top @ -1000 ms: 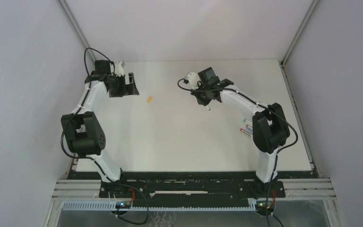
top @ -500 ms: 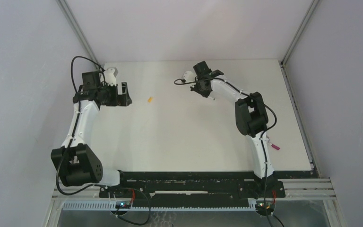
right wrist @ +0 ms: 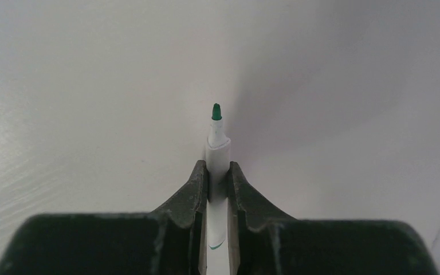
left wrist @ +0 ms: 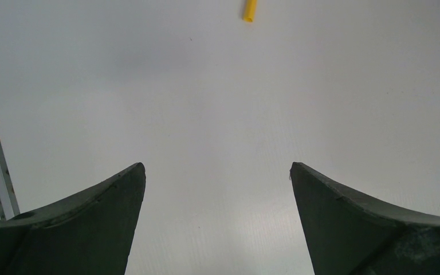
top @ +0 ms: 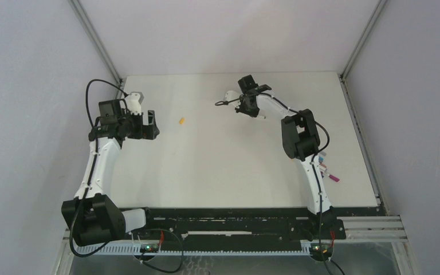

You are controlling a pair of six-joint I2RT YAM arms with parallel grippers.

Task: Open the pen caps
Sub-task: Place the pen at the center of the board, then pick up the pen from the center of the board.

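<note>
The left gripper has drawn back toward its base, jaws wide apart and empty. A small orange-yellow plastic pen cap lies on the white table, well ahead of its fingertips. The right gripper stays clamped on a slim white-barrelled pen, whose bare green tip projects beyond its fingers, so this pen looks uncapped.
</note>
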